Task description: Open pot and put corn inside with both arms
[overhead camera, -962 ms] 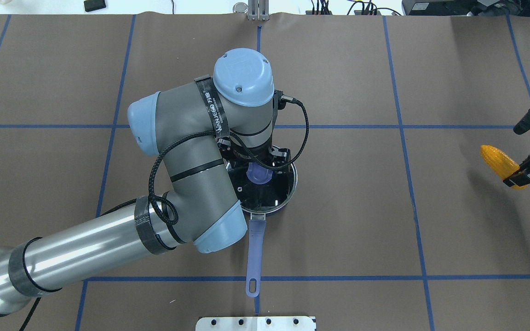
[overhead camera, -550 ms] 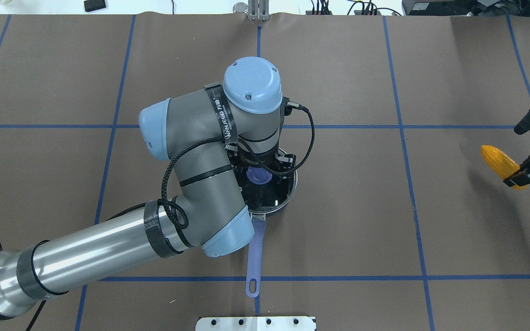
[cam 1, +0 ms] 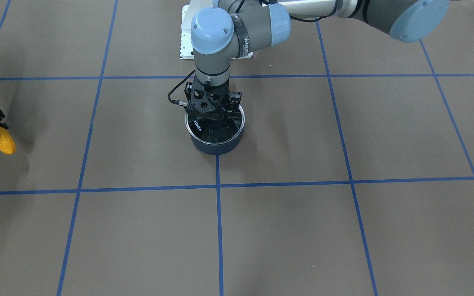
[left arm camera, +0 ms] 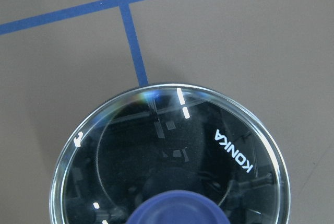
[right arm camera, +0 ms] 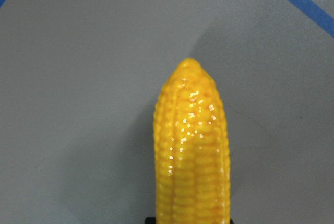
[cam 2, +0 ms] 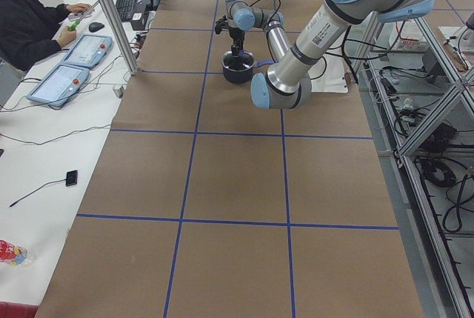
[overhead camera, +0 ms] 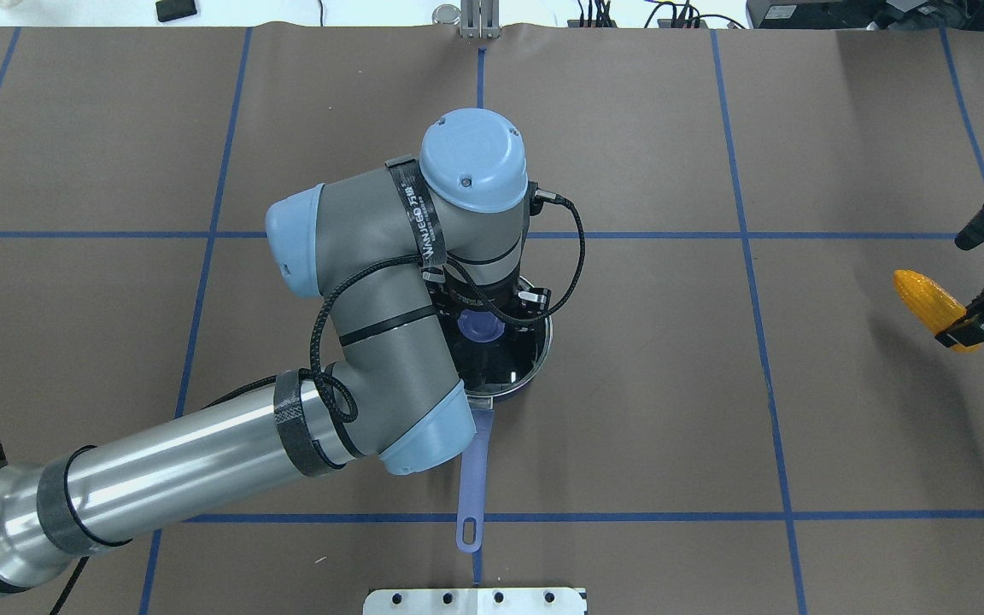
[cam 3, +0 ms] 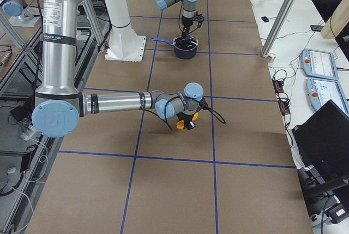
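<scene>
While the left gripper [cam 1: 213, 117] hangs right over the pot [cam 1: 216, 147], its jaws sit around the purple knob [overhead camera: 480, 325] of the glass lid [left arm camera: 172, 151]. I cannot tell if they pinch it. The lid lies on the pot, which stands in the middle of the table [overhead camera: 629, 427]. Far off to the side, the right gripper [overhead camera: 970, 327] pinches the fat end of the yellow corn [overhead camera: 926, 301] above the table.
</scene>
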`<state>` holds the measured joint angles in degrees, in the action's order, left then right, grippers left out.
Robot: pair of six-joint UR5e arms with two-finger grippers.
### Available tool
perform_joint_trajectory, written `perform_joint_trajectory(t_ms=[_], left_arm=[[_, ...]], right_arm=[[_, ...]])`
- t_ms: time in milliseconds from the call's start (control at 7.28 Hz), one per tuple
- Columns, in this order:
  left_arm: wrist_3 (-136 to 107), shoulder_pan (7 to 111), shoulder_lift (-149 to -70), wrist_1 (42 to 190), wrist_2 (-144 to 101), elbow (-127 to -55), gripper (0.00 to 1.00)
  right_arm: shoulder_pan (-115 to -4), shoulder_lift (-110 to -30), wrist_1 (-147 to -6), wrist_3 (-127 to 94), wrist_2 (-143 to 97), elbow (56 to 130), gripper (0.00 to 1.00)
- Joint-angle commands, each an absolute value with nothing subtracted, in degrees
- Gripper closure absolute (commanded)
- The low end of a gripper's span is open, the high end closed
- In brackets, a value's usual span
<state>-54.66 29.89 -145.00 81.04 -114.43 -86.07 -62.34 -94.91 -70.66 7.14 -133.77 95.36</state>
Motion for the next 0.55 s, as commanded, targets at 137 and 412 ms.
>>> perform_joint_trajectory(t_ms=[137,412], left_arm=[[-54.8,30.0,-144.8,80.9,-114.4,-86.0,0.37],[-55.5,30.0,-144.9,80.8,-114.5,-86.5,0.47]], right_arm=[[-62.3,-94.8,-70.7,7.1,-133.8,95.4,0.6],[-62.3,-94.7,-70.7,7.1,-133.8,95.4,0.6]])
